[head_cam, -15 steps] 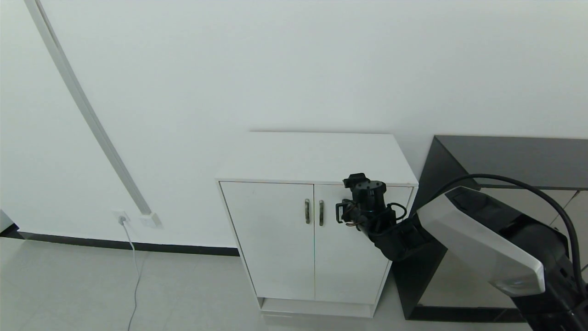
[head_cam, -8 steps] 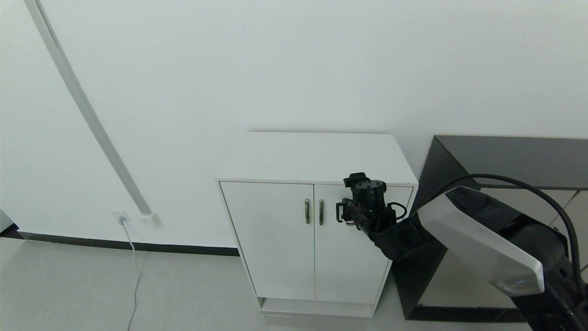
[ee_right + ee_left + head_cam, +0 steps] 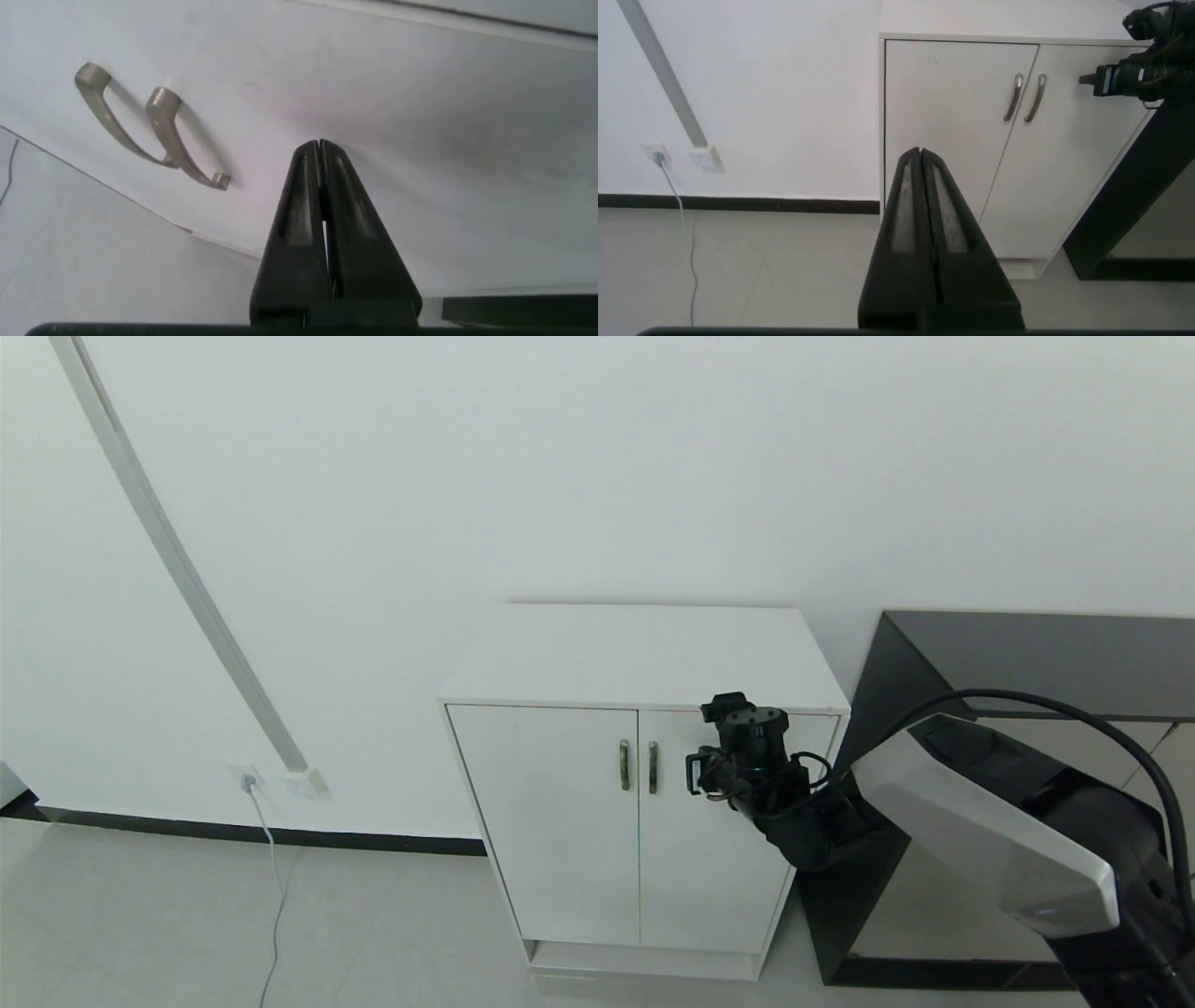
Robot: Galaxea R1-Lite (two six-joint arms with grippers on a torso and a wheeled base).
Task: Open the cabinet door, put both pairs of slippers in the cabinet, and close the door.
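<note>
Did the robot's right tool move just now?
Yes, a tiny bit. The right tool slid to the right, away from the door handles on the cabinet.

The head view looks forward and down from high up and some way off, taking in the whole cabinet (image 3: 560, 821). The left wrist view faces the cabinet front from lower down and well back, over the left end effector (image 3: 920, 154). The right wrist view sits close to the right door (image 3: 420, 93), looking past the right end effector (image 3: 320, 147). All three views share the door handles (image 3: 638, 766).
</note>
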